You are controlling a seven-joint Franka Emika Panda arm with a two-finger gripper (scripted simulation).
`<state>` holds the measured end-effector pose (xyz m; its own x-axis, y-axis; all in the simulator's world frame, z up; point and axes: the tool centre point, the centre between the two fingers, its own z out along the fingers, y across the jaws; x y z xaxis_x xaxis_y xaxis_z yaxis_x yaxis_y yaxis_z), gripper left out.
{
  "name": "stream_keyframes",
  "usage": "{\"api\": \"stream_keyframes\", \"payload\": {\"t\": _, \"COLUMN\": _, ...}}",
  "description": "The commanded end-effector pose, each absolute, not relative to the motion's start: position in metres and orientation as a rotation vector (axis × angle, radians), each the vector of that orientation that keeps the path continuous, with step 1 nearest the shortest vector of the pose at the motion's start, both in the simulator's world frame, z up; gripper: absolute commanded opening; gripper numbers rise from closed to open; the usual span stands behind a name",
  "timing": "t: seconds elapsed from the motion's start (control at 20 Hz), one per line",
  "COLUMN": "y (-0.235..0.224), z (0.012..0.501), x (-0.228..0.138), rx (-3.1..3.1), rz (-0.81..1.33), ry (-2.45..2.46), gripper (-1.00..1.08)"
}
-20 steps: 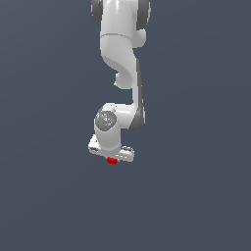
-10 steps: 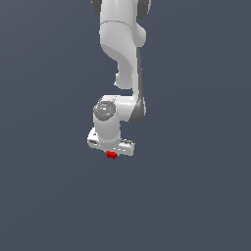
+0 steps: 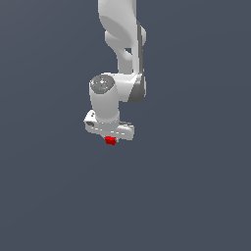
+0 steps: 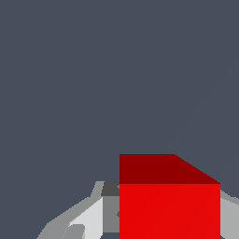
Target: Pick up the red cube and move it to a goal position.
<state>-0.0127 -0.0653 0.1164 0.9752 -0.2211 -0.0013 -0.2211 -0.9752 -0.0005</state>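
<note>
Shifted upward since earlier, end effector (image 3: pixel 111 140) stays clamped on red cube (image 3: pixel 111 141).

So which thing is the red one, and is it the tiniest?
The red cube, tucked under the gripper. It's the only red thing; the arm is white and far bigger.

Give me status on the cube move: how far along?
Done: the red cube sits between the claw fingers, which flank it closely in the wrist view, so the pick looks complete. In hand: carrying it. Left: delivery; no goal marker shows in either view, so remaining travel can't be judged.
</note>
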Motion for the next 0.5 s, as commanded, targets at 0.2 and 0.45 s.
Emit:
{"api": "stream_keyframes", "payload": {"t": 0.2, "y": -0.067, "z": 0.169, "x": -0.041, "rx": -3.121, "rz": 0.000, "ry": 0.349, "gripper": -1.00}}
{"api": "stream_keyframes", "payload": {"t": 0.45, "y": -0.069, "z": 0.209, "x": -0.062, "rx": -3.121, "rz": 0.000, "ry": 0.349, "gripper": -1.00}}
